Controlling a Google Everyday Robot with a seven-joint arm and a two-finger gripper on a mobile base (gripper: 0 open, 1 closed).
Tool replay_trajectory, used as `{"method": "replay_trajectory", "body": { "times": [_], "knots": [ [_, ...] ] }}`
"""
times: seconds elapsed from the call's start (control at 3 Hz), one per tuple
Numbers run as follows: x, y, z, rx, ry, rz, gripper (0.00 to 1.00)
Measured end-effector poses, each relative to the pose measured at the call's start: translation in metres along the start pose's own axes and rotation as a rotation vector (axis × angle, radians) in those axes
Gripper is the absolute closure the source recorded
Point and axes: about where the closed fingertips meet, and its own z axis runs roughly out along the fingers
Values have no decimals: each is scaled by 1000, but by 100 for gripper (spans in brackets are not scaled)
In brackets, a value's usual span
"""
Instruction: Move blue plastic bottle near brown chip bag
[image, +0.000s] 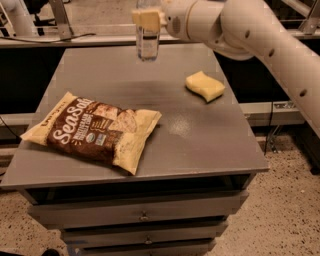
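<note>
The blue plastic bottle, clear with a white label, hangs upright over the far middle of the grey table. My gripper comes in from the right and is shut on the bottle's upper part; a pale fingertip pad covers it there. The bottle's cap is cut off by the top edge of the view. The brown chip bag, with "Sea Salt" script and cream-yellow ends, lies flat at the front left of the table, well apart from the bottle.
A small yellow sponge lies on the right side of the table. My white arm crosses the upper right. Drawers sit below the tabletop. A rail and dark furniture run behind the table.
</note>
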Motion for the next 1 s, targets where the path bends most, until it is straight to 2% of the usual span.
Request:
{"method": "replay_trajectory", "body": {
  "times": [0.33,0.67,1.0],
  "knots": [
    [32,49,-21,-37,58,22,100],
    [56,64,-20,-60,97,35,100],
    [56,58,-15,-64,90,13,100]
  ]
}}
